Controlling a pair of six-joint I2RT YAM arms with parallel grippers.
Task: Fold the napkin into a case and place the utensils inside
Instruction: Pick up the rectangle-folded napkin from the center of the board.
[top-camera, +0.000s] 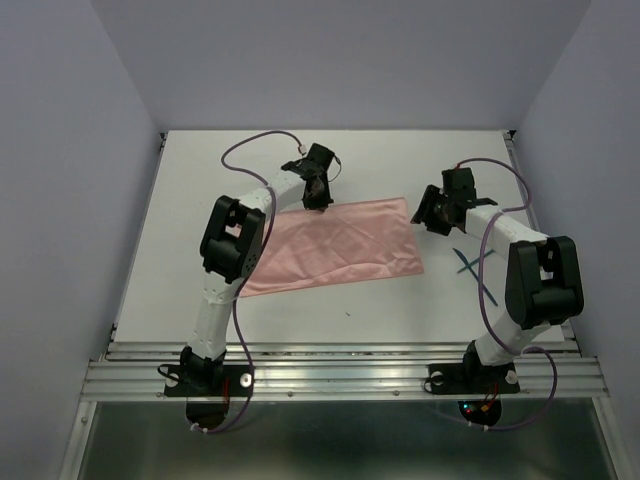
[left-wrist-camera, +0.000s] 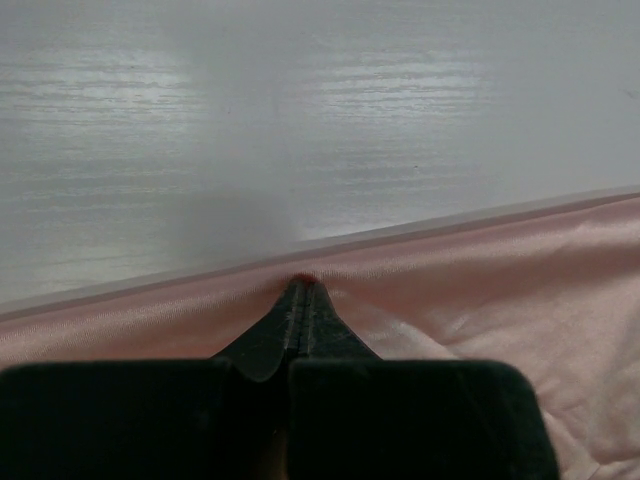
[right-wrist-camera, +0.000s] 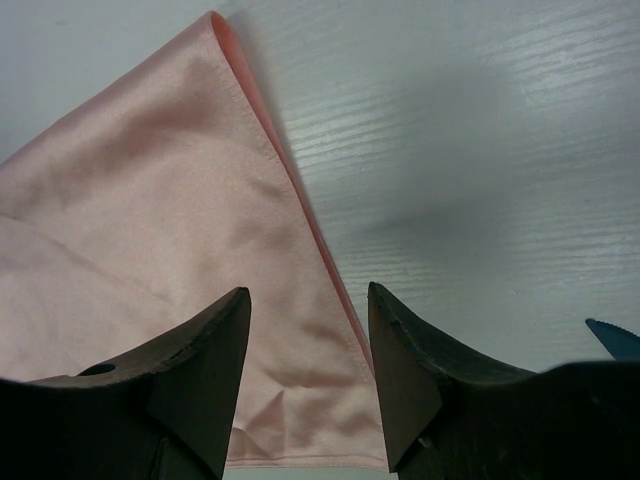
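The white table (top-camera: 330, 305) carries everything, with pale walls on three sides and a metal rail along its near edge. At its middle lies the napkin (top-camera: 340, 245), a salmon-pink rectangle wider than it is deep, spread flat and slightly skewed, its long far edge running from beside the left arm up toward the right arm. It is not yet the narrow case. In the right wrist view a faint line crosses the napkin (right-wrist-camera: 150, 230); whether it is a crease or the edge of a second layer I cannot tell. The left arm (top-camera: 232, 245) reaches over the cloth's left end, and the left gripper (top-camera: 318, 197) sits at the far edge. In its wrist view the left gripper (left-wrist-camera: 302, 287) has its jaws pressed together on that far hem, the napkin (left-wrist-camera: 480, 290) puckering at the tips. The right arm (top-camera: 540, 280) bends in from the table's right side. The right gripper (top-camera: 432, 215) hangs at the napkin's far right corner with its jaws apart. From its wrist, the right gripper (right-wrist-camera: 310, 300) straddles the cloth's right hem, with bare table beyond. Purple cables (top-camera: 250, 145) loop off both wrists. The utensils (top-camera: 468, 262), thin dark-teal pieces crossing one another, lie on bare table just right of the napkin, with one tip (right-wrist-camera: 615, 338) showing in the right wrist view.
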